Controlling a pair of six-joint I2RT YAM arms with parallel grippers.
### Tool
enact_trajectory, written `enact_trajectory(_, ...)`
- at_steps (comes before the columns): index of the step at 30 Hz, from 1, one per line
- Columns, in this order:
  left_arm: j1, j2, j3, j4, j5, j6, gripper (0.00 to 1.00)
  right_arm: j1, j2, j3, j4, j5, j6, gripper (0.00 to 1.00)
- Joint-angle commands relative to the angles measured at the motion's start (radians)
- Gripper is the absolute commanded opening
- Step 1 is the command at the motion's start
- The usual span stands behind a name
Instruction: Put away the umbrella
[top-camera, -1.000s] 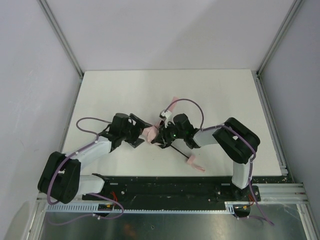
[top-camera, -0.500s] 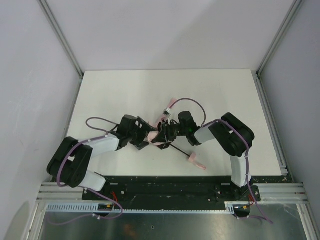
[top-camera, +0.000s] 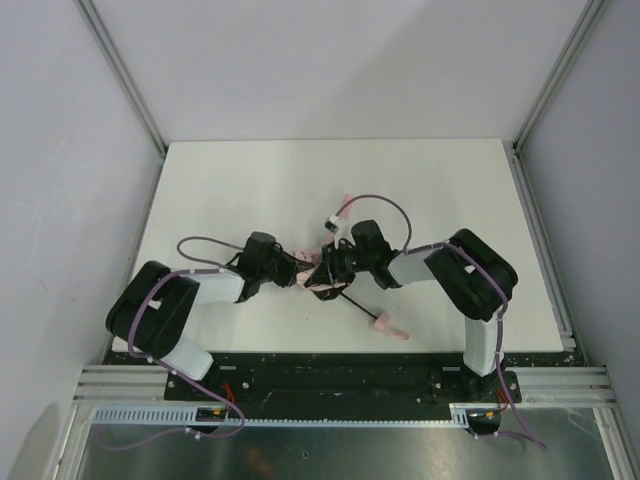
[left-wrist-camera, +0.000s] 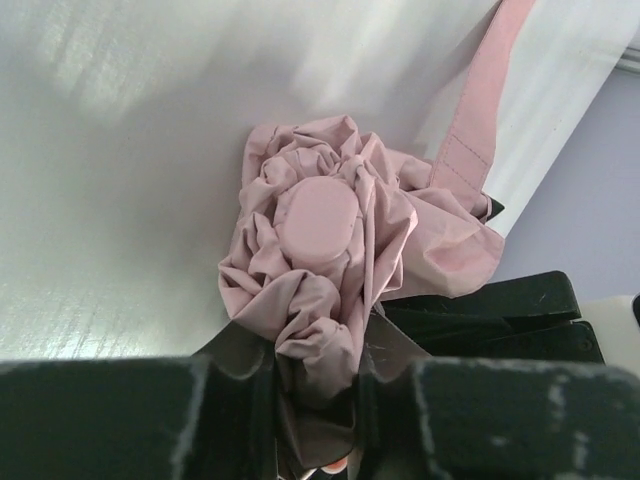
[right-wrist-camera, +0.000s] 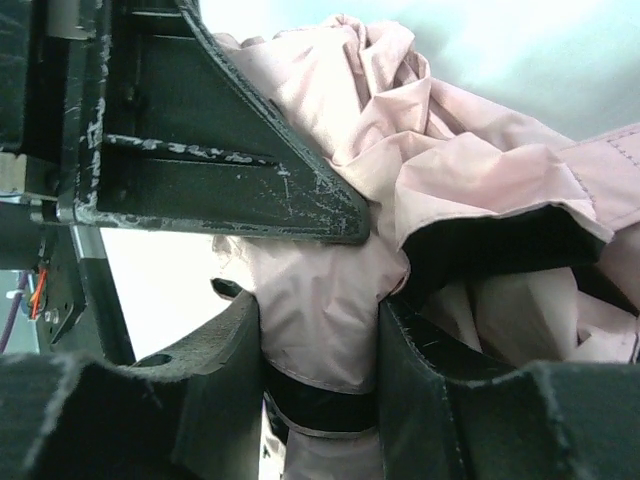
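- Since a second ago, the left gripper is sitting further in toward the right arm. Its jaws, wide apart then, are now pinching a fold of the umbrella.
- The right gripper is clamping a thick bunch of the pale pink canopy between its two fingers.
- The umbrella is lying on the white worktop, near its middle and slightly toward the near edge. Its crumpled fabric is bunching between the two grippers.
- The round pink cap is facing the left wrist camera, with gathered fabric ringing it.
- The closure strap is trailing away from the bundle, flat across the worktop.
- The thin black shaft is running out of the bundle toward the near right. It is ending at the pink handle, which is resting on the worktop apart from both grippers.
- In the right wrist view, one black finger of the left gripper is pressing against the fabric just above the right gripper's fingers.
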Motion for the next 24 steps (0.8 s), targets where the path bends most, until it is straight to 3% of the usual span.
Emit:
enact_trajectory(1,-0.011,-0.024,-0.060,-0.017,-0.095,0.060,0.02,0.060,-0.058,0.002,-0.451,0.096,-0.021,0.18)
enact_trajectory(5,-0.017,-0.057,-0.073,-0.041,-0.074,0.051,0.00,0.066,-0.231,0.087,-0.585,0.177,-0.058,0.50)
enact_trajectory(10,-0.018,-0.068,-0.016,-0.206,-0.063,0.030,0.00,0.092,-0.437,0.152,-0.675,0.331,-0.217,0.73)
enact_trajectory(16,-0.019,-0.050,0.047,-0.356,-0.037,-0.001,0.00,0.213,-0.474,0.152,-0.658,0.637,-0.444,0.78)
enact_trajectory(20,-0.018,-0.022,0.074,-0.405,-0.004,-0.014,0.00,0.352,-0.396,0.135,-0.565,0.888,-0.555,0.77)
enact_trajectory(24,-0.018,-0.021,0.096,-0.445,-0.023,-0.008,0.00,0.445,-0.288,0.130,-0.460,1.029,-0.596,0.74)
